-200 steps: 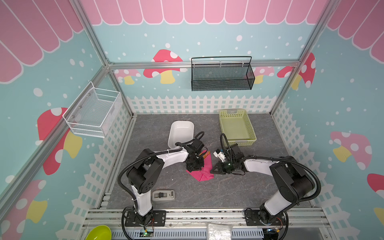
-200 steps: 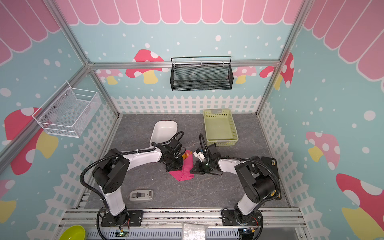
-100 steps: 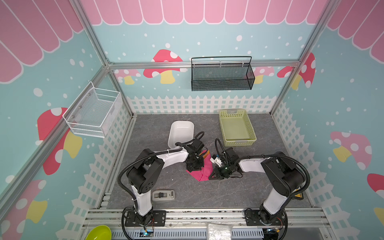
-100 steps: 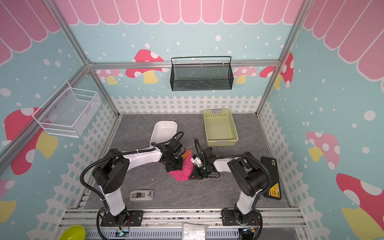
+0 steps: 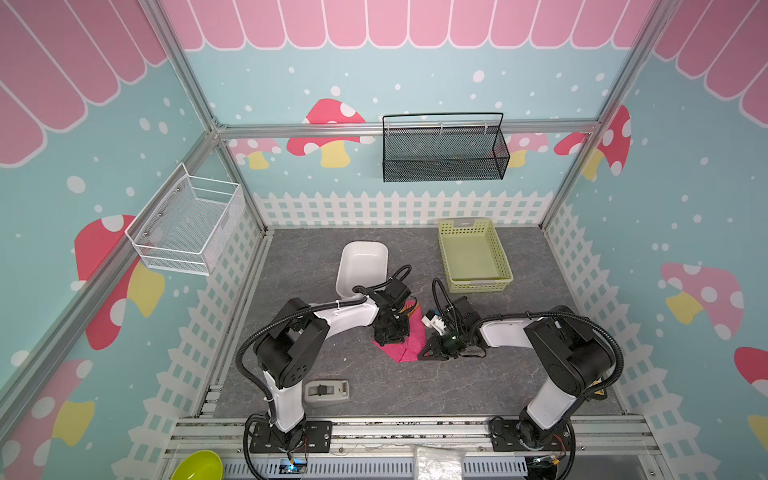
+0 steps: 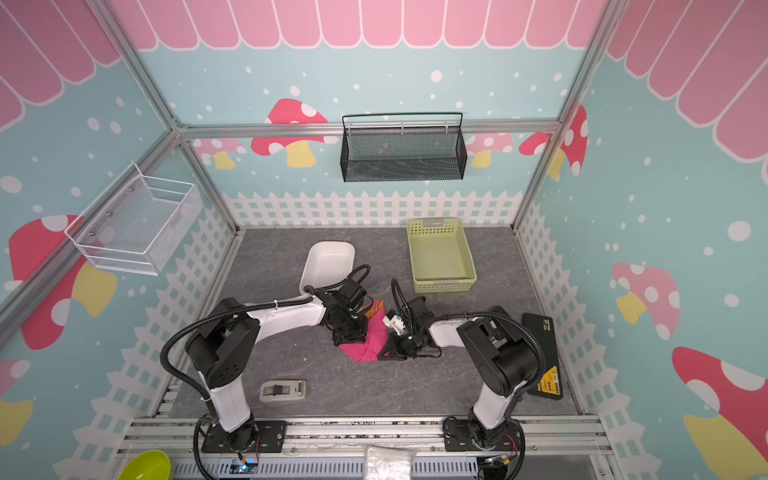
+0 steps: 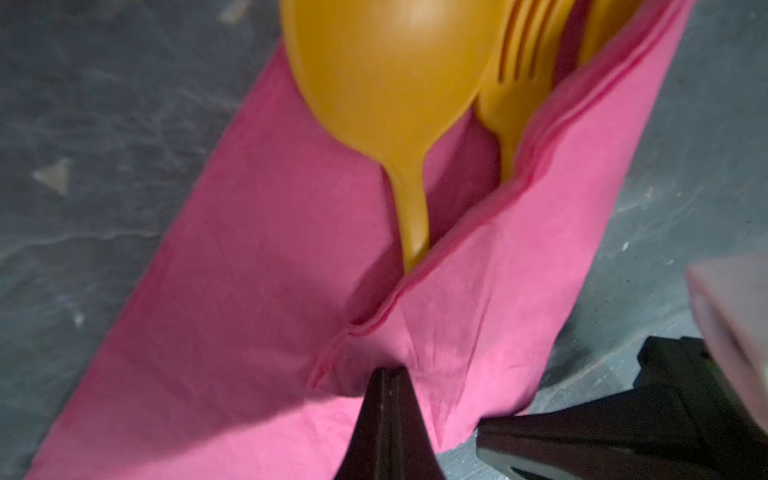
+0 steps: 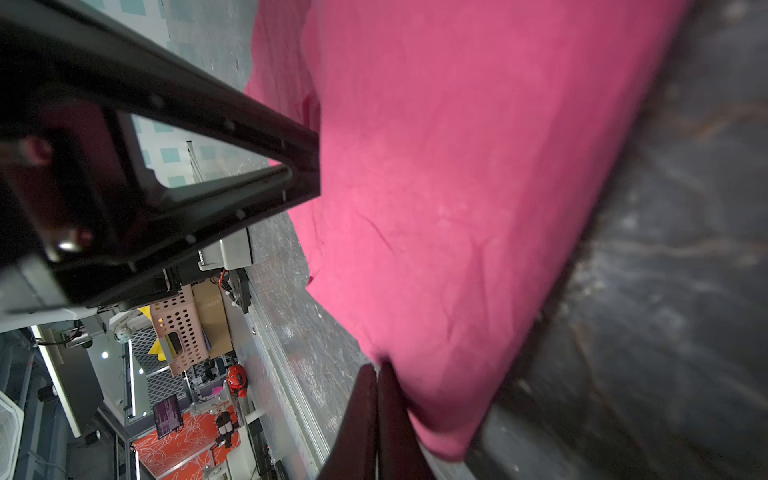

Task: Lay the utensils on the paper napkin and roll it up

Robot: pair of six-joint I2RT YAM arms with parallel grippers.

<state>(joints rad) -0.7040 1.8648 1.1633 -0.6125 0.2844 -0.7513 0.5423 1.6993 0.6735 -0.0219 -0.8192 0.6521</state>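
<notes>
Paper napkin [image 5: 405,347] in the middle of the table [image 5: 415,390], folded over orange spoon [image 7: 390,83] and fork [image 7: 519,83], left gripper [image 7: 384,374] closed, seemingly pinching a fold, right gripper [image 8: 376,370] clamped on its edge.

In both top views we are looking steeply down from high at the front onto the whole desk [image 5: 415,386]; each wrist camera is peering from very near at the paper napkin [image 7: 249,291], which all views are sharing.

Both top views are bright, evenly lit and sharp, shadows faint. Wrist views are dimmer; the round-bowled orange plastic spoon [image 7: 390,83] looks blurred.
</notes>
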